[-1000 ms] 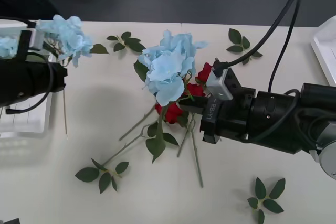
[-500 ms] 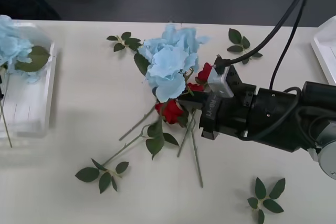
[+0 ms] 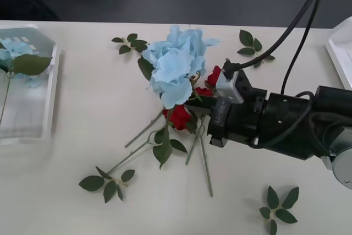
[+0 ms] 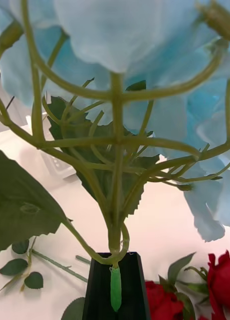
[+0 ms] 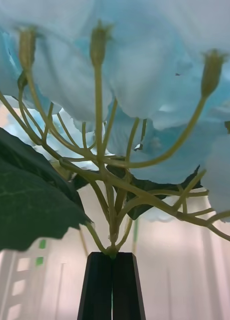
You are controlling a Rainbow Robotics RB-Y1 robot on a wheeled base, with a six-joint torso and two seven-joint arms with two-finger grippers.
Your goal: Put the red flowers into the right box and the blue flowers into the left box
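While the right tool [image 4: 112,280] sits near tabletop [image 3: 82,152] centre, its black fingers are shut tight on the green stem of a blue flower cluster [image 3: 173,70], stem tip pinched betw. the pads in the right wrist view. That cluster stands up off the pile, at approx. 10 o'clock from the tool body. Red flowers [image 3: 179,116] lie just under and beside it, stems splayed toward 6 o'clock. Left tool [image 5: 112,285] fingers are pressed together w/ the base of another blue flower's stem [image 5: 110,220] clamped at their tips. Left box [image 3: 47,89] sits at 9 o'clock, holding a blue flower [image 3: 16,50] w/ a big leaf. Right box [image 3: 338,48] edge shows at 3 o'clock. Loose leaf sprigs [image 3: 278,205] lie scattered around.
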